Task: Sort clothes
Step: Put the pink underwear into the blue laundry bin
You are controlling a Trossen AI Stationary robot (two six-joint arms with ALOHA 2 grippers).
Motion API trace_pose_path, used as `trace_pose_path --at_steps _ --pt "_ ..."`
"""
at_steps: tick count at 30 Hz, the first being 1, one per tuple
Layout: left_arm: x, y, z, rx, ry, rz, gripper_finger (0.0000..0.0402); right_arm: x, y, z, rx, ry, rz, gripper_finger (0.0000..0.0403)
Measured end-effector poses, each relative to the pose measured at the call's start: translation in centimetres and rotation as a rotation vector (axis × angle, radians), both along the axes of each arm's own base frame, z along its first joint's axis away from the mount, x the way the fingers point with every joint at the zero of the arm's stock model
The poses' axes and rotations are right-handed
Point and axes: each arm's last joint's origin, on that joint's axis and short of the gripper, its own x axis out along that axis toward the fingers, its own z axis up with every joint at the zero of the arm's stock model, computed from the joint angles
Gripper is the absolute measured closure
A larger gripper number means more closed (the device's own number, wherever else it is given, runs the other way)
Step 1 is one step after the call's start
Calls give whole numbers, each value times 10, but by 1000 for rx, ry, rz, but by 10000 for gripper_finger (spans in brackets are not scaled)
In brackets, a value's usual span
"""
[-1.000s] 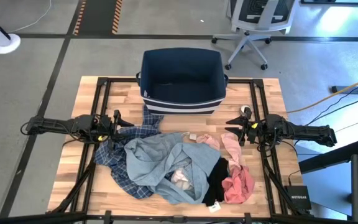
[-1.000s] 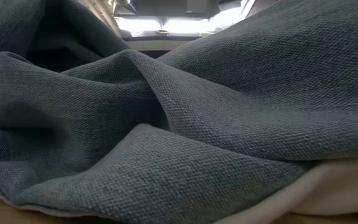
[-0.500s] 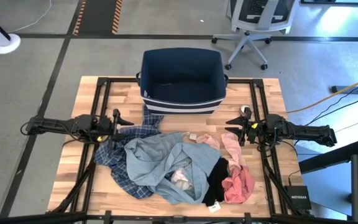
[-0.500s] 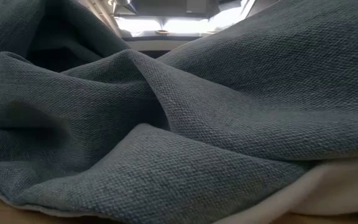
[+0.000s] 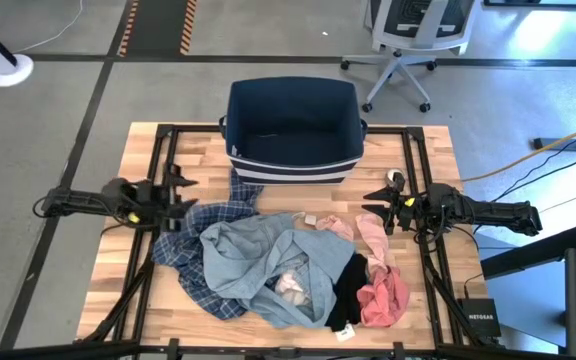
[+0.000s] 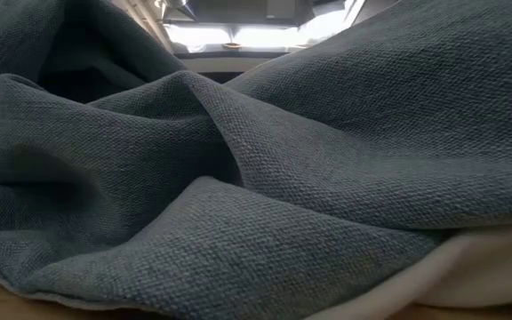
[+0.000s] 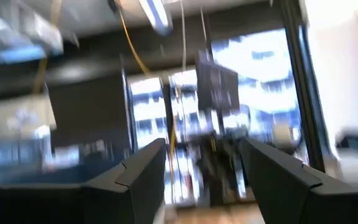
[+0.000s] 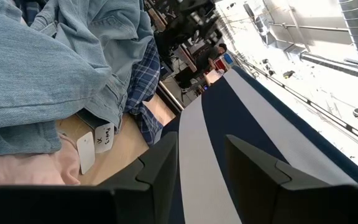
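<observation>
The clothes lie heaped on the near half of the wooden table. A large light grey-blue garment (image 5: 258, 260) is in the middle. A blue-and-white plaid shirt (image 5: 190, 258) lies under its left side. Pink pieces (image 5: 383, 295) and a black piece (image 5: 348, 285) lie to its right. My left gripper (image 5: 176, 186) stands open at the pile's left edge, tipped upward, and its wrist view shows only the room between its fingers (image 7: 201, 146). My right gripper (image 5: 370, 204) stands open and level at the pile's right edge, above a pink piece (image 5: 370, 235), with nothing between its fingers (image 8: 197, 143).
A navy fabric bin (image 5: 293, 130) with white stripes stands open at the table's far middle and also shows in the right wrist view (image 8: 241, 137). The grey-blue cloth (image 6: 238, 178) fills the low view. A white paper tag (image 8: 95, 146) hangs from the garments. An office chair (image 5: 408, 40) stands beyond the table.
My left gripper has tipped upward from level, rolled a little and risen slightly, so its fingers now look shorter from above. It stays open. The clothes lie as before.
</observation>
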Motion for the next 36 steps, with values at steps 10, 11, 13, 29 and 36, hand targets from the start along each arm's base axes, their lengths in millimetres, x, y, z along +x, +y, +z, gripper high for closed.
trace_pose_path --at_steps 10,11,13,29,36 --pt "-3 1 6 -77 -73 -34 194 0 0 0 0 0 0 254" --pt "-3 1 6 -77 -73 -33 194 0 0 0 0 0 0 254" --pt "-4 1 6 -70 -80 -29 194 0 0 0 0 0 0 254" --pt "0 3 49 -85 -123 79 194 0 -3 1 -5 -14 -113 254" --pt "36 -1 72 -104 49 57 194 0 -4 2 -12 -15 -127 254"
